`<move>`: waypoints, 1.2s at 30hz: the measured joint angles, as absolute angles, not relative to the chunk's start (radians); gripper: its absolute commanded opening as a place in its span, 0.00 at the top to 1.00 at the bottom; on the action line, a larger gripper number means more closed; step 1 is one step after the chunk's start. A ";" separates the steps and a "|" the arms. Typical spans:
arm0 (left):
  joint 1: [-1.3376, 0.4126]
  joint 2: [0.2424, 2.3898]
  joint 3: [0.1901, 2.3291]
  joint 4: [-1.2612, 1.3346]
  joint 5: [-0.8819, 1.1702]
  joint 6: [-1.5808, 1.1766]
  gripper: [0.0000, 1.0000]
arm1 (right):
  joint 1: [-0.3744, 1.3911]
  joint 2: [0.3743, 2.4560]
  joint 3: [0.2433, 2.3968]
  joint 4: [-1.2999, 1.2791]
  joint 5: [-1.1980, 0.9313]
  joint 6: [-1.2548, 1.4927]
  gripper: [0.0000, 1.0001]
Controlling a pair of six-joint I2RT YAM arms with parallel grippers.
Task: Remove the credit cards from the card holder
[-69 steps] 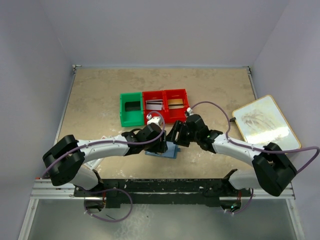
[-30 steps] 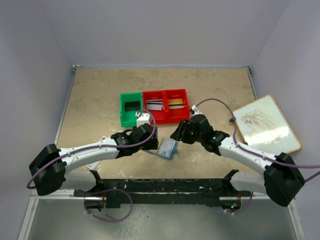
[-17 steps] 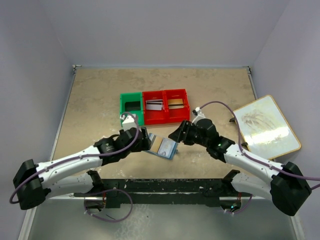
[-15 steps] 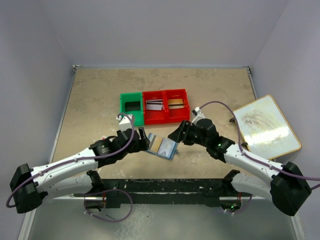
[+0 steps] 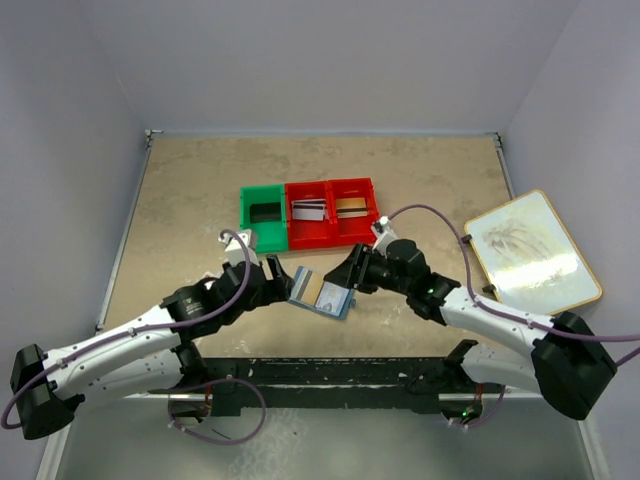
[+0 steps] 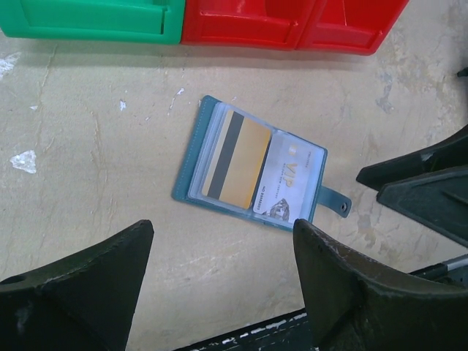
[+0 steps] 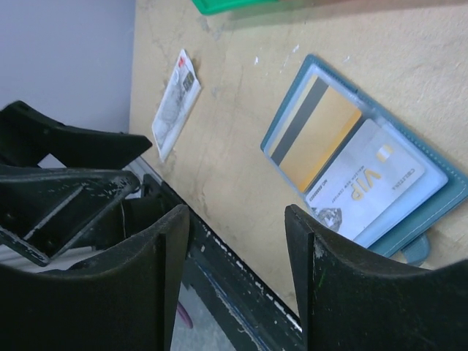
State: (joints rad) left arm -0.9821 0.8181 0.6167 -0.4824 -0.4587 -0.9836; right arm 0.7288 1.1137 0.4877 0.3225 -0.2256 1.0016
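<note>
Green bin, red double bin, white packet, pale tray

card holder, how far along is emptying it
Partly done: the card holder lies open on the table, and cards already sit in the red bins. In hand: nothing; the left gripper and right gripper hang open either side of it. Left: a gold card and a white VIP card, still in its sleeves.

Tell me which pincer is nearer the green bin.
Left. The left pincer hangs just on the near side of the green bin. The right pincer is further right, in front of the red bins, past the open card holder.
</note>
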 measured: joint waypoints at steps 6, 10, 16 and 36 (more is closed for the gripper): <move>-0.979 0.864 0.617 -0.467 -0.467 -0.965 0.31 | 0.821 1.174 0.495 0.319 -0.165 1.031 0.49; -0.947 0.911 0.626 -0.445 -0.446 -0.943 0.35 | 0.839 1.224 0.506 0.324 -0.138 1.060 0.54; -0.897 1.065 0.677 -0.360 -0.360 -0.898 0.43 | 0.839 1.348 0.526 0.349 -0.118 1.106 0.59; -0.759 1.344 0.688 -0.085 -0.046 -0.813 0.52 | 0.776 1.569 0.605 0.412 -0.150 1.170 0.63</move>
State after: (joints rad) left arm -0.7589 1.3437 0.6884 -0.0849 -0.0460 -0.8127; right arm 0.7761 1.5688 0.6052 0.4122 -0.1505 1.1702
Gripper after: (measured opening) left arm 0.490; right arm 0.369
